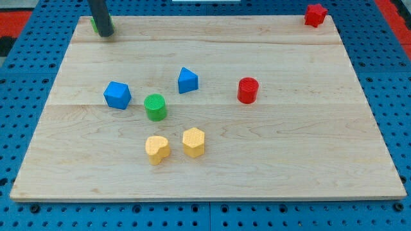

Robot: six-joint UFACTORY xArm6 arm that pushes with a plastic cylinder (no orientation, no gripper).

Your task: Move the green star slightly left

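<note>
Up in the upper left corner of the worktop (212, 173) is where it's all happening: my tip (106, 33) is planted right there, the dark rod coming down from the top edge of the frame. Tucked behind it sits the green star (94, 25), and I only catch slivers of green peeking out on the rod's left and right sides. Its points, which way it faces, any long axis — can't tell, the rod covers nearly all of it. Whether my tip actually touches it, I can't say either. My tool is a plain rod, nothing on it to spread or pinch.

Far across, top right corner, a red star (314, 14) sits at the board's edge. Mid-board, a blue block (117, 95) with angled faces, a green cylinder (155, 107) just right of it, another blue block (187, 80) above that, and a red cylinder (248, 90) further right. Lower centre, a yellow heart (157, 149) and a yellow hexagonal block (193, 142) side by side, close but apart. All of these lie well away from my tip.
</note>
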